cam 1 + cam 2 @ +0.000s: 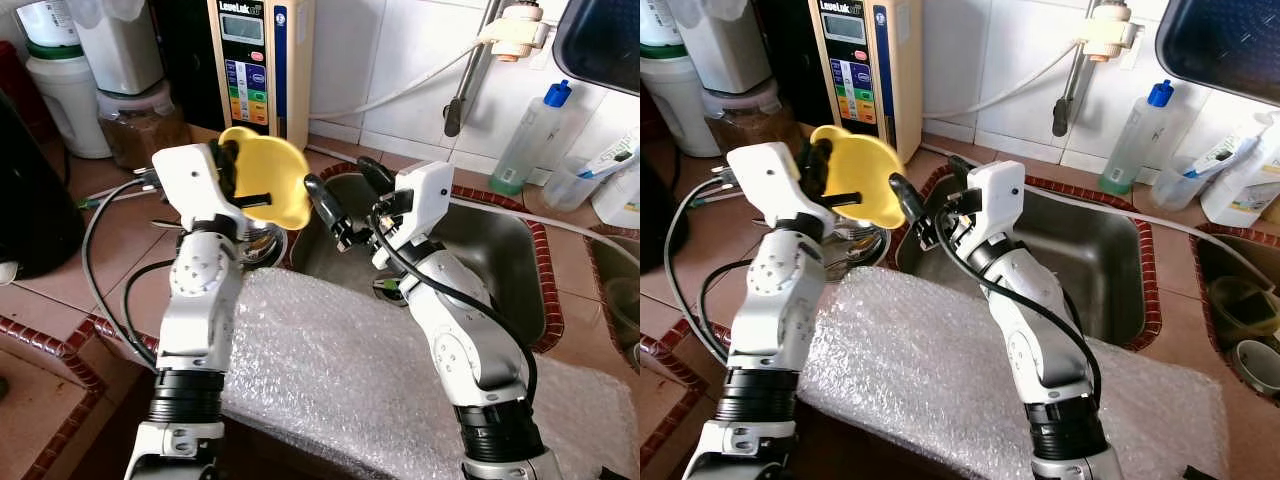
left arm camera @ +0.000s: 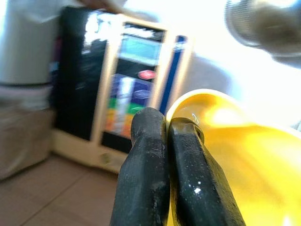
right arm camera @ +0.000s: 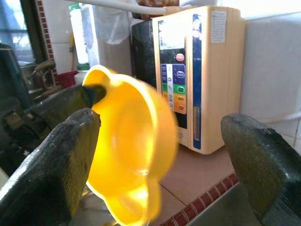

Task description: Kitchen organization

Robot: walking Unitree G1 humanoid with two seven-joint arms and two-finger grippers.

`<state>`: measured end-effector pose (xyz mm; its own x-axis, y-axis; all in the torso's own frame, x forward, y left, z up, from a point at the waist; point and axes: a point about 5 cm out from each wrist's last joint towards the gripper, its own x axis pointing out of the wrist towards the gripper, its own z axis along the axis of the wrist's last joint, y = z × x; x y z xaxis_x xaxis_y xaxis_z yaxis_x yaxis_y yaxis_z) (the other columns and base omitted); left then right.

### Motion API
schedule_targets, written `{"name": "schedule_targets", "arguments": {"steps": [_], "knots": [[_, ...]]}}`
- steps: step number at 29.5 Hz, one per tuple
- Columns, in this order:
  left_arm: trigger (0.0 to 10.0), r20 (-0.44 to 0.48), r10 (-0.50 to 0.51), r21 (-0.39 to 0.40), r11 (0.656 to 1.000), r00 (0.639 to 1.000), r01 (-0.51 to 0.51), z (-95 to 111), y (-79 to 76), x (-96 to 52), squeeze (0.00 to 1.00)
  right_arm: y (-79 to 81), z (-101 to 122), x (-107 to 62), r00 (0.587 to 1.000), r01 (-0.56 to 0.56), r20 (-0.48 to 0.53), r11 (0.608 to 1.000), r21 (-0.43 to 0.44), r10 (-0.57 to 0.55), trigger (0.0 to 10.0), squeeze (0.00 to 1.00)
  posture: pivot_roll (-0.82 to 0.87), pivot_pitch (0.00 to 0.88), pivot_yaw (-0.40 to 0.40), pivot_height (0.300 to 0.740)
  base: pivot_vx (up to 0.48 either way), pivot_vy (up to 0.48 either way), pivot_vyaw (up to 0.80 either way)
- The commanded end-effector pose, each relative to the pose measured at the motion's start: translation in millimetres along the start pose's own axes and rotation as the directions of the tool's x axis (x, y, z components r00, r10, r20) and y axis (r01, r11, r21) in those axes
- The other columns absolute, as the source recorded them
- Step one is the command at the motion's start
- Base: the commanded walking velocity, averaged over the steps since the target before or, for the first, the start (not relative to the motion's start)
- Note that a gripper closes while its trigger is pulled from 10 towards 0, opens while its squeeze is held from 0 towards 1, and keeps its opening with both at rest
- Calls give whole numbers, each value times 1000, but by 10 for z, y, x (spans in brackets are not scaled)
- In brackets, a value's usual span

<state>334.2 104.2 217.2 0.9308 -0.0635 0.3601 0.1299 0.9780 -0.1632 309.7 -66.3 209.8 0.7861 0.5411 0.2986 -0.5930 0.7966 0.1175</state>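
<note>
Yellow bowl (image 1: 268, 176) sat pinched in my left gripper (image 1: 232, 172); my right gripper (image 1: 338, 208), at 3 o'clock, stood spread.

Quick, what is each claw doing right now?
Left claw: shut on the yellow bowl, pinching its rim.
Right claw: open, holding nothing, beside the bowl over the sink.

I am reading "LeveLuk" above the display on the tall cream water-ioniser box (image 1: 258, 62); its coloured button labels are staying too small.
</note>
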Motion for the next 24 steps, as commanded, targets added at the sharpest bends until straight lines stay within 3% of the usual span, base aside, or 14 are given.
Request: {"name": "schedule_targets", "arguments": {"steps": [1, 4, 8, 9, 10, 24], "knots": [[0, 48, -58, 15, 998, 997, 58, 85, -114, 0, 0, -39, 21, 18, 1000, 27, 6, 1000, -14, -27, 10000, 0, 33, 0, -26, 740, 0, 0, 0], [0, 74, -140, 13, 990, 987, 140, 102, -252, -38, 0, -42, -19, 36, 999, 30, -22, 999, -16, -31, 10000, 0, 33, 0, -26, 740, 0, 0, 0], [0, 92, -168, 41, 985, 981, 165, 123, -283, -79, 0, -65, -51, 52, 998, 47, -38, 998, -32, -48, 10000, 0, 39, 0, -25, 740, 0, 0, 0], [0, 92, -165, 42, 986, 982, 162, 121, -276, -88, 0, -87, -55, 59, 997, 63, -39, 997, -39, -65, 6902, 0, 43, 0, -25, 740, 0, 0, 0], [0, 88, -163, 39, 986, 983, 160, 117, -260, -96, 0, -111, -59, 68, 996, 77, -36, 996, -39, -78, 0, 0, 48, 0, -26, 740, 0, 0, 0], [0, 93, -192, 65, 980, 977, 187, 140, -251, -140, 0, -325, -134, 76, 974, 217, -48, 974, -64, -220, 0, 0, 79, 0, -28, 740, 0, 0, 0]]}}
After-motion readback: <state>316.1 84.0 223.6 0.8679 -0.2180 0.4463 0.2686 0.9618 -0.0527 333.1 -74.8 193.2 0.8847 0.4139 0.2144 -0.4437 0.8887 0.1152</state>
